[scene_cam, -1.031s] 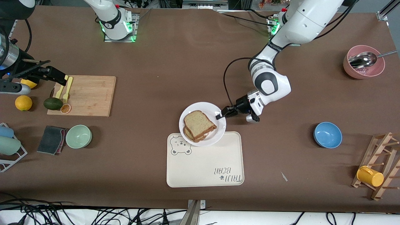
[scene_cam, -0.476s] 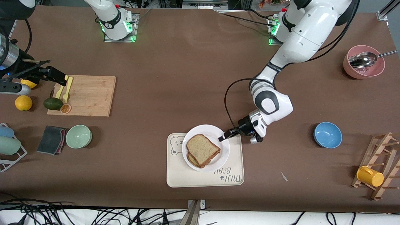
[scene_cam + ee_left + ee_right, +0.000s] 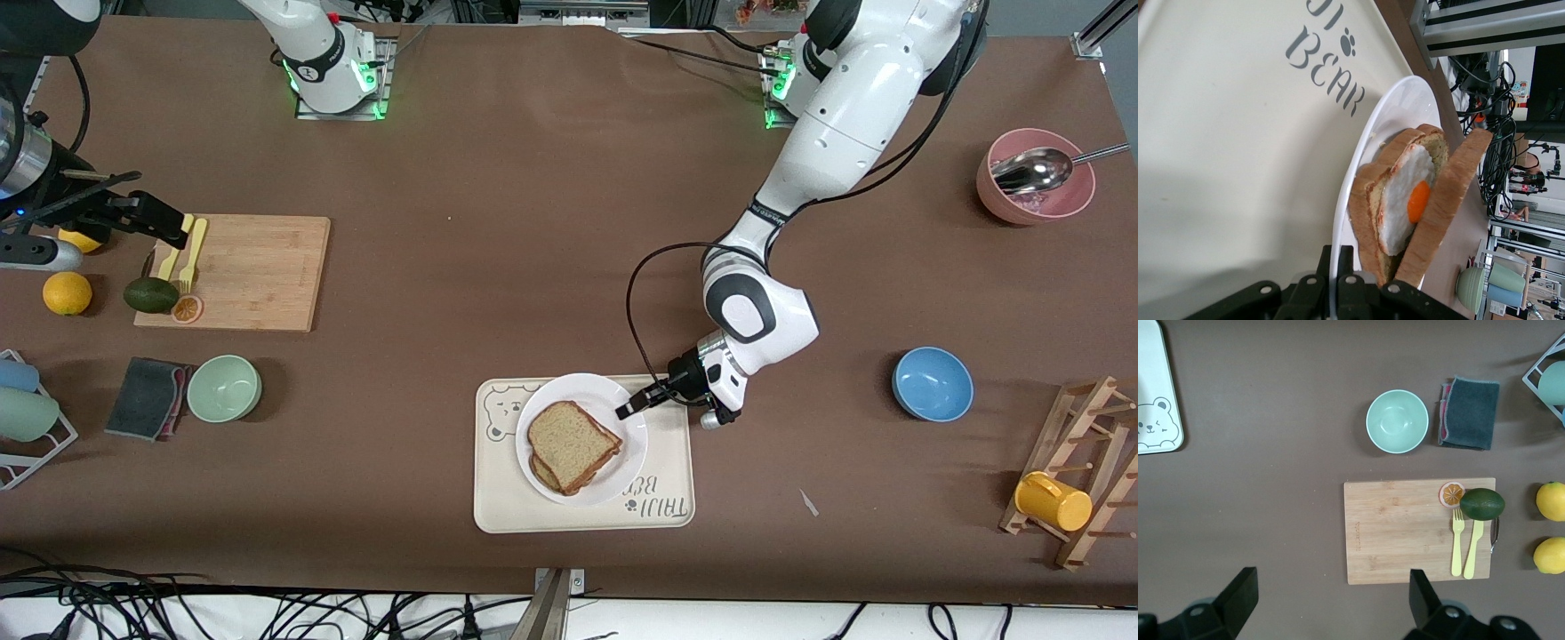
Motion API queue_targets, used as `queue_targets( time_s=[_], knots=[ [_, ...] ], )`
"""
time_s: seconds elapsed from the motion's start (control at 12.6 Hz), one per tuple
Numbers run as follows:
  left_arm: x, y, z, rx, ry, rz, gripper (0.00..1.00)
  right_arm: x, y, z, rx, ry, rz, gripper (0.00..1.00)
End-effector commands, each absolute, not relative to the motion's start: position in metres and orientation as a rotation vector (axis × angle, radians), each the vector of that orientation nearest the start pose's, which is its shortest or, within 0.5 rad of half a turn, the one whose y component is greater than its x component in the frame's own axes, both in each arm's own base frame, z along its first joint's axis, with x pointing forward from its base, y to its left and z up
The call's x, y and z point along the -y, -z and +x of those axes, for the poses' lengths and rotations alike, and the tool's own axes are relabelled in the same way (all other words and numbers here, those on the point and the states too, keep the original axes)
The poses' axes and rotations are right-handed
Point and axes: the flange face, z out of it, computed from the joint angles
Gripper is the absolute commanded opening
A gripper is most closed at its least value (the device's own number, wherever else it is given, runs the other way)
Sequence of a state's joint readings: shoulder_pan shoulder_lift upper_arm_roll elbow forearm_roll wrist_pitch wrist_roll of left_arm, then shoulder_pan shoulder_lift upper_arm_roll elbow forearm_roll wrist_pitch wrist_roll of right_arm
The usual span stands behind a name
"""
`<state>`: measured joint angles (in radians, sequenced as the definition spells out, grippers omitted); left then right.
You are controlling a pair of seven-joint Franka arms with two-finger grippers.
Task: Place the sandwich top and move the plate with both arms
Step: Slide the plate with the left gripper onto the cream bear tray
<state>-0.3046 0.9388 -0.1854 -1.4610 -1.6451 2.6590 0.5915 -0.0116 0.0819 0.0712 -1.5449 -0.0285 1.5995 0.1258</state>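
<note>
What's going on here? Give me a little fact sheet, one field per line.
plate: on the bear tray, rim pinched by the left gripper
sandwich top: on the egg slice, on the plate
right gripper: open, waiting over the cutting board
cutting board holds: fork, knife

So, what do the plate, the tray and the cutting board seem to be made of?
Plate: probably glazed ceramic or melamine; plain white, glossy rim.
Tray: likely matte plastic or silicone; cream, printed bear and lettering.
Board: wood or bamboo; visible grain, pale tan.
</note>
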Motion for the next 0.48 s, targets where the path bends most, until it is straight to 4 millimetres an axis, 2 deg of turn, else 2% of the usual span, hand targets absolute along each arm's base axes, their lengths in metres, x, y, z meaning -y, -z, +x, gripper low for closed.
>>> queue_targets(
  time_s=[0.0,0.08,0.4],
  knots=[
    [0.305,-0.132,0.659,-0.524,-0.219,2.097,0.0,-0.019,-0.599,0.572,-0.088,-0.022,-3.163,1.0],
    [0.31,-0.131,0.657,-0.522,-0.212,2.097,0.0,-0.019,-0.599,0.572,-0.076,-0.022,-3.163,1.0],
    [0.307,-0.13,0.657,-0.527,-0.217,2.1,0.0,-0.004,-0.599,0.571,-0.099,-0.032,-3.124,1.0]
  ],
)
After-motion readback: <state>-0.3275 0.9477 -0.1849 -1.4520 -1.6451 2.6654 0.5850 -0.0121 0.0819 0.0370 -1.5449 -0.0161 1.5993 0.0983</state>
